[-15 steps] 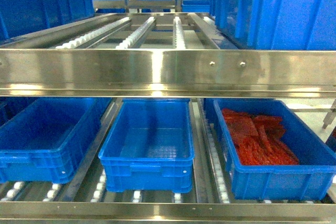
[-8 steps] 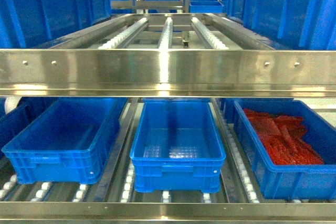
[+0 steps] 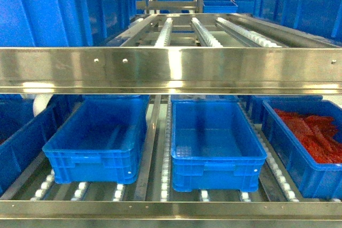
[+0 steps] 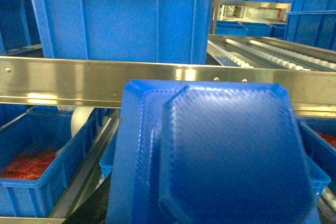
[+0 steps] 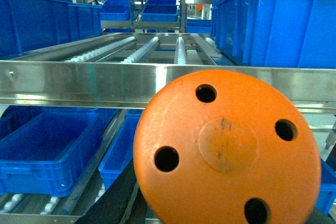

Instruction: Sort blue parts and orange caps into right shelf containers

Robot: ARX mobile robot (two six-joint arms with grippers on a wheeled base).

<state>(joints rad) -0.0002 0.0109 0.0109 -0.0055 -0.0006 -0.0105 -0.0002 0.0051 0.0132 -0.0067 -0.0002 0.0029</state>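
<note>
The head view shows only the shelf: four blue crates on the lower rollers, one cut off at the left edge, two bare inside [image 3: 96, 142] [image 3: 216, 142] and a fourth at the right edge [image 3: 299, 148] holding red pieces [image 3: 315, 134]. Neither arm appears there. The left wrist view is filled by a blue part [image 4: 220, 156], close to the lens before the steel rail [image 4: 63, 80]. The right wrist view shows an orange cap [image 5: 228, 148] with four holes. Neither gripper's jaws are visible, so their state cannot be told.

No text, label, brand, number or sign can be read in any view: the crates [image 3: 218, 138], the shelf rail [image 3: 171, 70], the blue part [image 4: 220, 156] and the orange cap [image 5: 227, 148] carry none.
</note>
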